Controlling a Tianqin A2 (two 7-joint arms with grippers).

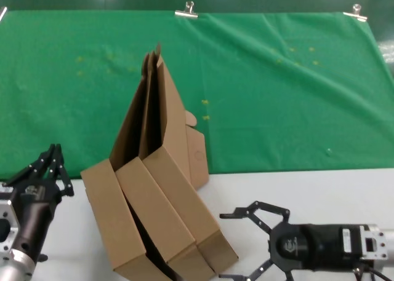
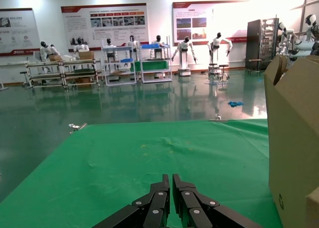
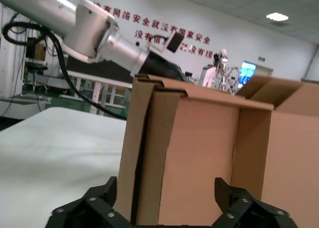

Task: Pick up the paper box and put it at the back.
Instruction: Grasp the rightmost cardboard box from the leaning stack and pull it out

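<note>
R tool (image 1: 241, 245) sat fingers apart beside 3 boxes (image 1: 161, 219) on desk (image 1: 345, 189); L tool (image 1: 54, 158) fingers together, near cloth (image 1: 277, 96) edge.

I see a white table (image 1: 345, 189). Far off are shelves (image 2: 124, 63) and wall posters (image 2: 104, 19).

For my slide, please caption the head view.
Three paper boxes stand open; right gripper open beside them, left gripper shut.
</note>
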